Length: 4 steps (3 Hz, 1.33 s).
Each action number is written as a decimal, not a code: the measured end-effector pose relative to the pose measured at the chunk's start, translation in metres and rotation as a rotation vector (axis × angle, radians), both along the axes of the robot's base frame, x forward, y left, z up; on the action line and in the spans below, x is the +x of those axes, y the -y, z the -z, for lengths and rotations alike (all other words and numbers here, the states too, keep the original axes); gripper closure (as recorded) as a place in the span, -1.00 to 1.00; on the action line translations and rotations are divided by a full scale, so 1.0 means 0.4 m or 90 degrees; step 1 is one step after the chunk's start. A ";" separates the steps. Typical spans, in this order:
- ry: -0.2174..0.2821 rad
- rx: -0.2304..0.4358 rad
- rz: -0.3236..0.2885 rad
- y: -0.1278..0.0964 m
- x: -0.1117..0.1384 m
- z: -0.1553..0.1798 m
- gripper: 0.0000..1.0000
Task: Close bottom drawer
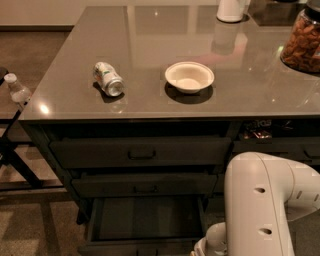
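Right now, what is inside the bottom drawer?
The bottom drawer shows only a flat dark floor. The arm hides its front corner; the claw is below the frame.

Floor point(35, 55): brown carpet, left side, near and far.
Wall point(40, 12): pale band, far left.
Counter point(150, 35): glossy grey top, dark cabinet beneath.
Light: dim; bright spots reflected on the top.
Stand point(15, 162): black legs, left.
Gripper: out of view, near right.

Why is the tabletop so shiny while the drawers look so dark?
Camera view: light glares off the tabletop, with a bright spot near its left corner; the overhang leaves the open bottom drawer in shadow; the gripper is out of sight, below the arm.
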State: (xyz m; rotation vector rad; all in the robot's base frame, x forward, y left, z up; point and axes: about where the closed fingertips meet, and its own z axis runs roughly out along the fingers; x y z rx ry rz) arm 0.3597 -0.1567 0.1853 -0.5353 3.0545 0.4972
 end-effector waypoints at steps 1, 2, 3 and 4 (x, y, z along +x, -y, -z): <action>0.008 -0.003 0.013 -0.001 0.024 0.009 1.00; 0.020 -0.020 0.031 0.004 0.052 0.028 1.00; 0.044 -0.032 0.045 0.003 0.092 0.038 1.00; 0.058 -0.038 0.052 0.002 0.111 0.038 1.00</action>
